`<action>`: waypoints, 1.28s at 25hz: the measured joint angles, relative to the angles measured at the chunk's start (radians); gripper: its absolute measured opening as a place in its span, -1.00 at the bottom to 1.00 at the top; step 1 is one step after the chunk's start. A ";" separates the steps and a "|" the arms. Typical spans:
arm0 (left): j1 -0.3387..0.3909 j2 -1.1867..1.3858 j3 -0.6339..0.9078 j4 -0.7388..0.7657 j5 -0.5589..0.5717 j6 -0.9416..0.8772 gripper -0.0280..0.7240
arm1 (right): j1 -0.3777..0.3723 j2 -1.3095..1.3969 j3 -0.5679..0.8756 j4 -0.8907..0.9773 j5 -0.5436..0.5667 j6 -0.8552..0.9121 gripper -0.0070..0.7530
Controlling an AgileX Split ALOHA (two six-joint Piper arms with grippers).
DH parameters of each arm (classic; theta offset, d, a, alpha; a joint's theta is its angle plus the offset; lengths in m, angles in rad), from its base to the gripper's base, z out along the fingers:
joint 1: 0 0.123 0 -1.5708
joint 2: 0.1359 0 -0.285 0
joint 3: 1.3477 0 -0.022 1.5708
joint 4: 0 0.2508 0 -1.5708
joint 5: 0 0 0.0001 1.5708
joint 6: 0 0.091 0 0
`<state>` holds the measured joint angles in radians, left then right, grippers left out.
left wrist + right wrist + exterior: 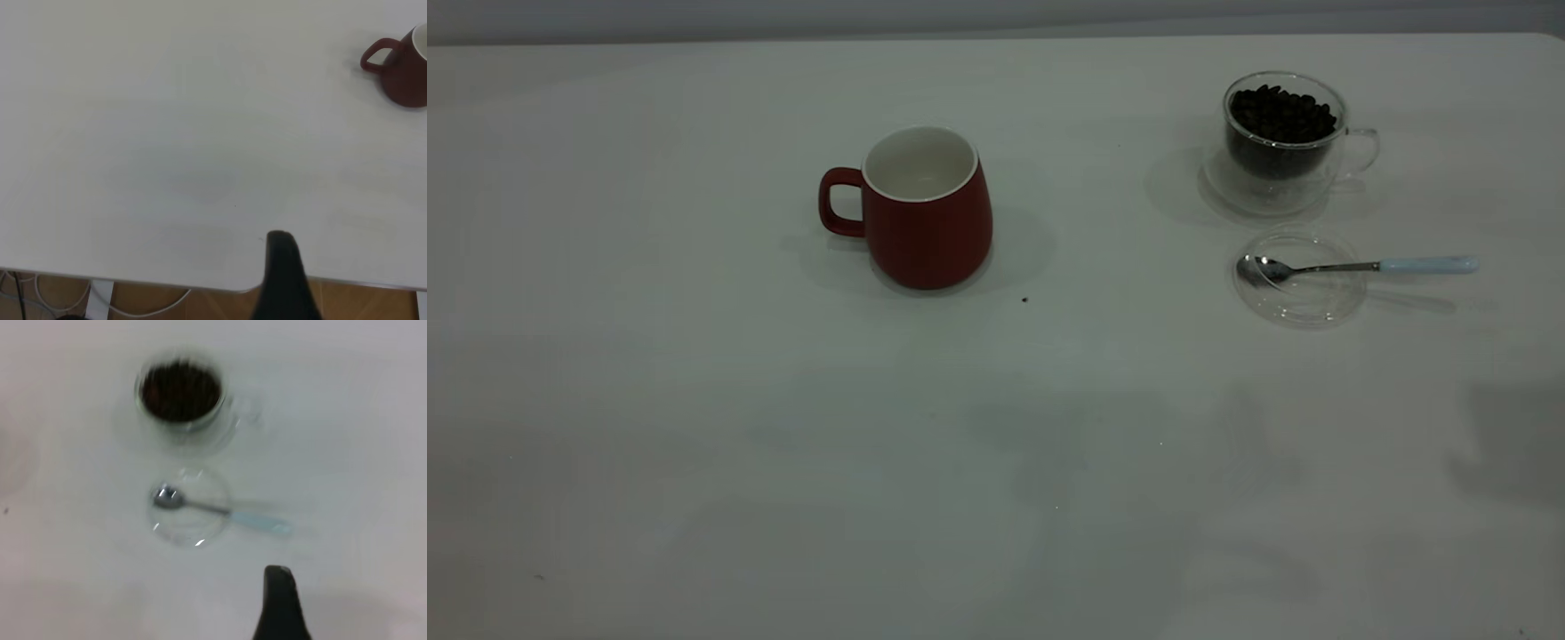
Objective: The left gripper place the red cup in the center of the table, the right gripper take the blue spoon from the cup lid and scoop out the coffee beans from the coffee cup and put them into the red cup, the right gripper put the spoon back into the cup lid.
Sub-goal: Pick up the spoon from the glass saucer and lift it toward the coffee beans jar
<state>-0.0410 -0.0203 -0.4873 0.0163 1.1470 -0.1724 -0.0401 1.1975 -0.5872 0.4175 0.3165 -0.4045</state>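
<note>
The red cup [925,209] stands upright left of the table's middle, white inside and empty, handle to the left. It also shows far off in the left wrist view [402,67]. The glass coffee cup [1280,142] full of dark beans stands at the back right. In front of it lies the clear cup lid [1300,277] with the blue-handled spoon [1360,267], bowl in the lid, handle pointing right. Neither gripper shows in the exterior view. My left gripper [287,273] hangs over the table's near edge. My right gripper [281,600] hovers short of the lid [190,507], spoon [220,510] and coffee cup [180,393].
A small dark speck [1024,300] lies on the white table [694,427] just right of the red cup. The table's front edge [167,285] shows in the left wrist view, with floor and cables below it.
</note>
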 joint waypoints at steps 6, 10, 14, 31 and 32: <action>0.000 0.000 0.000 0.000 0.000 0.000 0.64 | 0.009 0.319 -0.181 0.359 0.057 -0.334 0.57; 0.000 0.000 0.000 0.000 0.000 -0.002 0.64 | -0.020 0.516 -0.291 0.625 0.134 -0.560 0.57; 0.000 0.000 0.000 0.000 0.000 -0.002 0.64 | -0.075 0.679 -0.349 0.785 0.201 -0.662 0.57; 0.000 0.000 0.000 0.000 0.000 -0.003 0.64 | -0.347 1.087 -0.379 1.162 0.316 -0.958 0.41; 0.000 0.000 0.000 0.000 0.000 -0.003 0.64 | -0.348 1.105 -0.379 1.175 0.329 -0.974 0.41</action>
<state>-0.0410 -0.0203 -0.4873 0.0163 1.1470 -0.1757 -0.3885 2.3028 -0.9667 1.5927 0.6456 -1.3783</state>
